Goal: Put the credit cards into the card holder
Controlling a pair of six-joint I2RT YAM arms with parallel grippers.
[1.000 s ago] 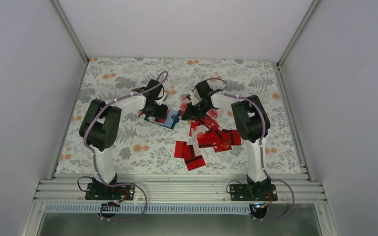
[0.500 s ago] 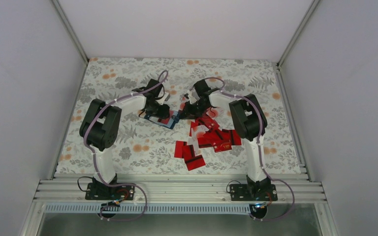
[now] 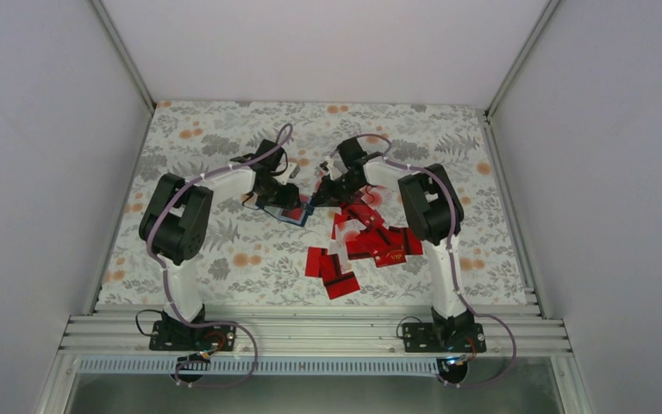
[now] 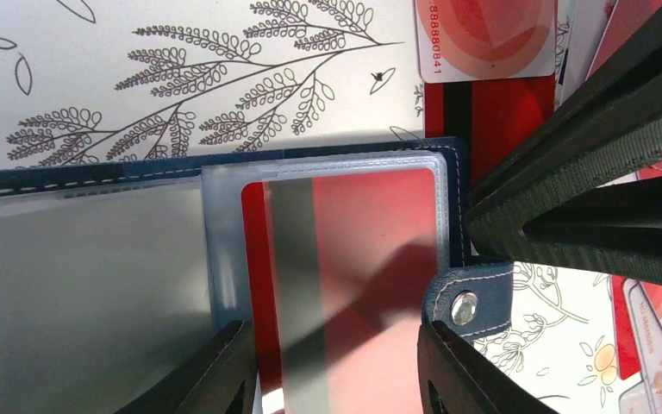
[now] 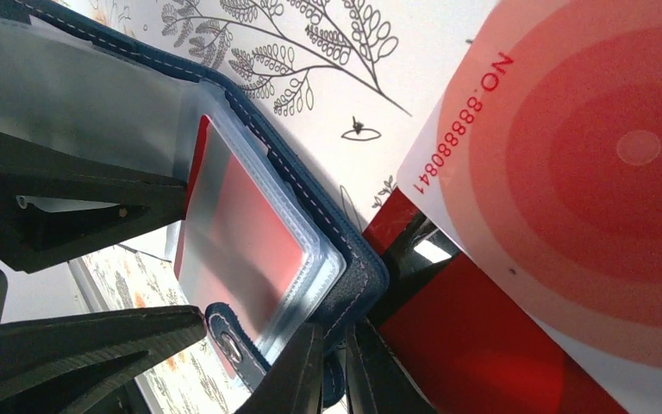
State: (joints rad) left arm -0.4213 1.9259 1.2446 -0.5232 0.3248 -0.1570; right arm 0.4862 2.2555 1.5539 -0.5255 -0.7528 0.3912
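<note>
The card holder [image 4: 52, 177] lies open on the worktop [image 3: 224, 138], one red card [image 4: 353, 259] in its clear sleeve [image 4: 221, 250]. left fingers [image 4: 215, 371] half-spread astride the sleeve; right fingers [image 5: 297, 379] pinched on the holder's edge. Loose credit cards [image 3: 371, 241] just beside the holder

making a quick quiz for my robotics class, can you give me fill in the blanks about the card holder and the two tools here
1. The card inside the clear sleeve is ___ with a dark stripe.
2. The card holder lies ___, not folded shut.
3. The left tool has its fingers on either side of the sleeved ___.
4. The right tool pinches the stitched edge of the ___.

Missing words: red; open; card; card holder
</note>
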